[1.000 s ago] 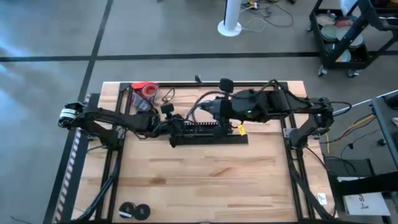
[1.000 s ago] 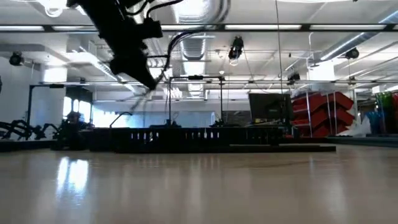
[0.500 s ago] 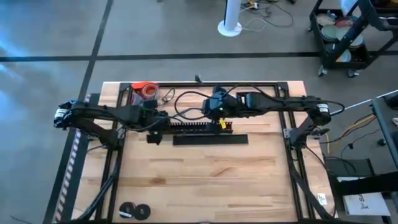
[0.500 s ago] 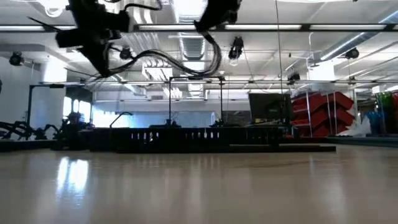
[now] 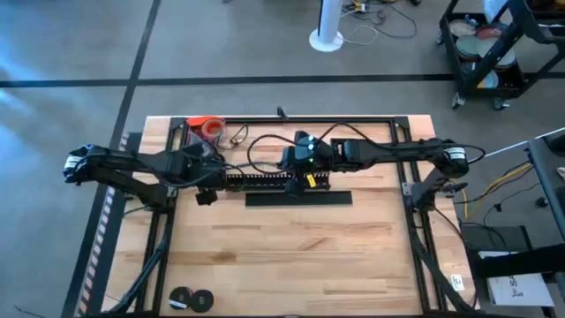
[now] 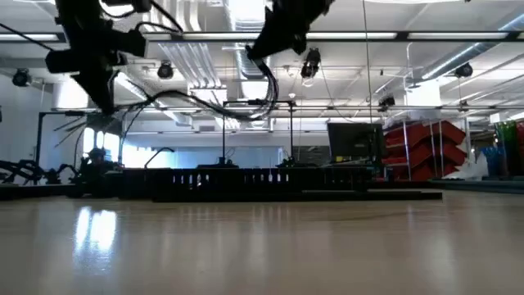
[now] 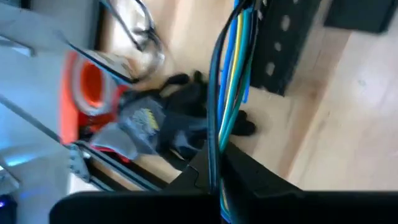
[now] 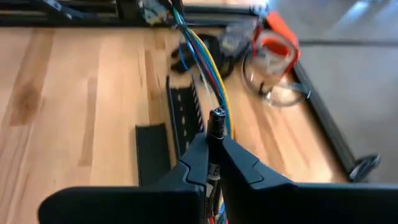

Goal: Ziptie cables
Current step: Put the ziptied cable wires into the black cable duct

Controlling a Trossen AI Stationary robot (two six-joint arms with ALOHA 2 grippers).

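Cables (image 5: pixel 261 144), thin black/grey/coloured wires, loop off the wooden table (image 5: pixel 282 256) btwn both grippers in high view, above the slotted black comb bar (image 5: pixel 265 181). Low view: bundle (image 6: pixel 209 105) hangs slack in air, held at two spots, prob. to gather strands for tying. Left wrist: left gripper (image 7: pixel 214 177) jaws clamped on wires. Right wrist: right gripper (image 8: pixel 214 165) jaws clamped likewise.

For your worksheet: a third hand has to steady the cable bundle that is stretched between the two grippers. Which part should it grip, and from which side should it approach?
Probably the sagging middle of the cables, coming from above: it hangs clear over the slotted bar. The ends are taken: the left gripper is shut on one, the right gripper on the other.
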